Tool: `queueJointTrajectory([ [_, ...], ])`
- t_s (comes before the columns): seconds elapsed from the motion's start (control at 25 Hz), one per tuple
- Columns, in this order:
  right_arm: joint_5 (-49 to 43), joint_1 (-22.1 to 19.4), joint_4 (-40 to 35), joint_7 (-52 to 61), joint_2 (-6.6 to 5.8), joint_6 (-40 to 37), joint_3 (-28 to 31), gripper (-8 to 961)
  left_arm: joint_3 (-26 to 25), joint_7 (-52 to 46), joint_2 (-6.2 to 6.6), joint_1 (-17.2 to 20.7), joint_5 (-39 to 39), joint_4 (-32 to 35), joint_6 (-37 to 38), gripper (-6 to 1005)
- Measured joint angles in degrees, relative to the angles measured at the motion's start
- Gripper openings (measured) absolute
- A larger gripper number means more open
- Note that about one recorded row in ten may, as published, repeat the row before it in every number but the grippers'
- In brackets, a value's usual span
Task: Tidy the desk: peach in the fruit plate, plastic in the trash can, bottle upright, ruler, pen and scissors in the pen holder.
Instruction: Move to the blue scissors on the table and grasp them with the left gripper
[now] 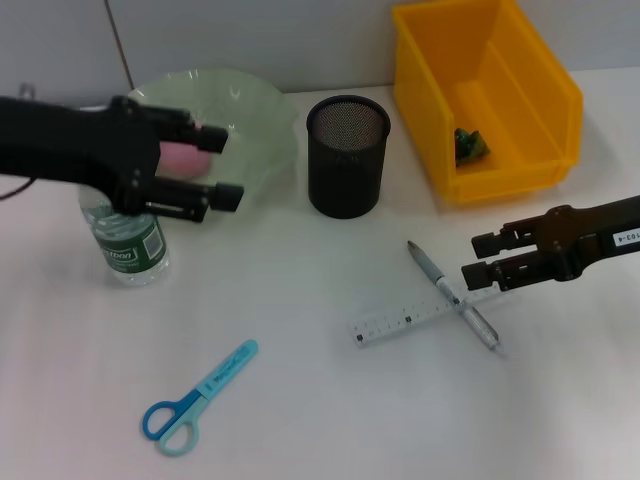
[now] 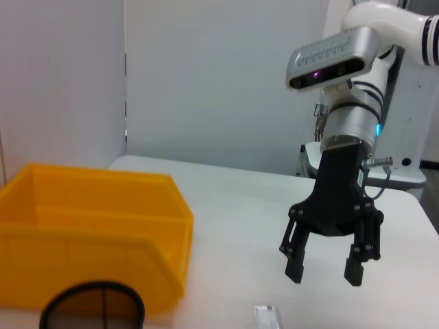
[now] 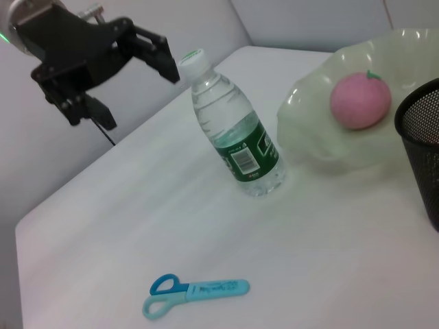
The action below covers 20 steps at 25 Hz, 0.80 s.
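The clear bottle point(image 1: 127, 243) point(image 3: 235, 140) with a green label stands upright at the left. Behind it the pink peach point(image 1: 188, 156) point(image 3: 360, 102) lies in the pale green fruit plate point(image 1: 262, 118) point(image 3: 310, 134). My left gripper point(image 1: 222, 167) point(image 3: 144, 103) hovers open over the bottle and the plate's near rim, holding nothing. A grey pen point(image 1: 452, 293) lies crossed over the clear ruler point(image 1: 405, 321). My right gripper point(image 1: 477, 258) point(image 2: 322, 275) is open just right of them. Blue scissors point(image 1: 199, 399) point(image 3: 195, 293) lie at the front left. The black mesh pen holder point(image 1: 347, 155) point(image 2: 92, 308) is empty. Green plastic point(image 1: 471, 146) sits in the yellow trash can point(image 1: 520, 95) point(image 2: 96, 233).
The trash can stands at the back right, close beside the pen holder. Bare white table lies between the scissors and the ruler. A grey wall runs behind the table.
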Motion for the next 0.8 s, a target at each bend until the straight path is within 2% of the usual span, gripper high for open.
queueJointTrajectory([
  [0.32, 0.01, 0.16, -0.11, 1.04, -0.16, -0.08, 0.07, 724, 3.27, -1.02, 0.15, -1.8, 0.18, 1.1, -0.34, 742],
  [0.52, 0.01, 0.14, -0.69, 0.78, -0.33, 0.02, 0.18, 724, 3.71, -4.1, -0.97, -1.8, 0.05, 2.12, 0.03, 742],
  [0.6, 0.05, 0.14, -1.01, 0.43, -0.34, 0.01, 0.3, 724, 6.4, -7.22, -2.37, -1.53, 1.16, 3.61, -0.12, 742],
  [0.8, 0.1, 0.21, -1.51, -0.7, -0.34, 0.29, 0.43, 724, 14.01, -17.26, -4.11, -2.36, 5.31, 9.71, -1.62, 742],
])
